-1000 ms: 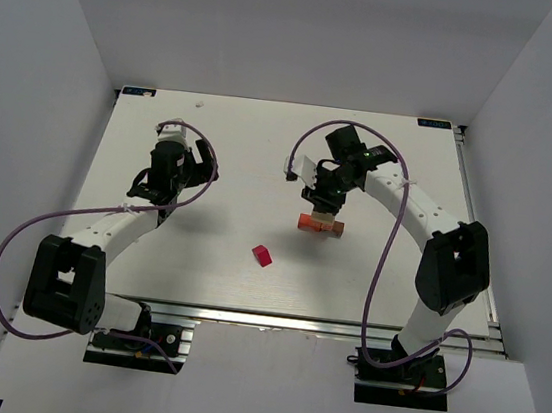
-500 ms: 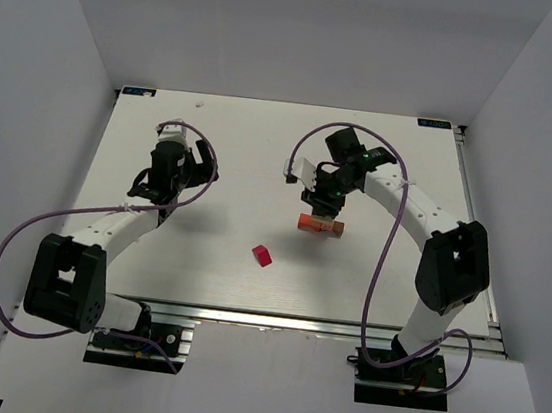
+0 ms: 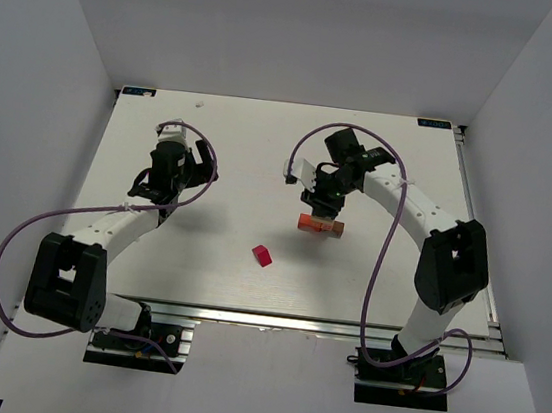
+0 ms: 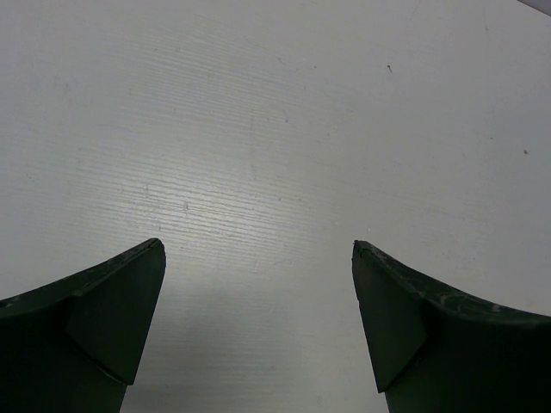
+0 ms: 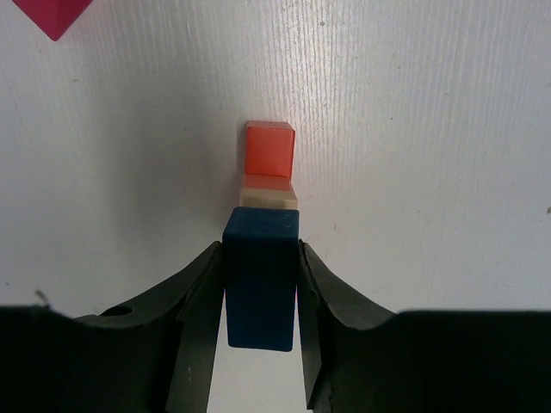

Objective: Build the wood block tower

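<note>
Hardly anything has moved: the right tool (image 3: 323, 200) has slid a tiny bit toward the near side of the table (image 3: 211, 158), and the wood block tower (image 3: 319, 225) has stayed put. That tool squeezes a blue block (image 5: 261, 275), right by the tan block (image 5: 269, 191) and orange block (image 5: 269, 148). I think it is lining up to set it down. The magenta-red block (image 3: 263, 255) lies alone, well apart. The left tool (image 4: 258, 258) is wide open, holding nothing.

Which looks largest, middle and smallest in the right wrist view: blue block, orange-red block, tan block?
1. blue block: nearest the camera, so true size unsure
2. orange-red block
3. tan block: only a strip shows
</note>
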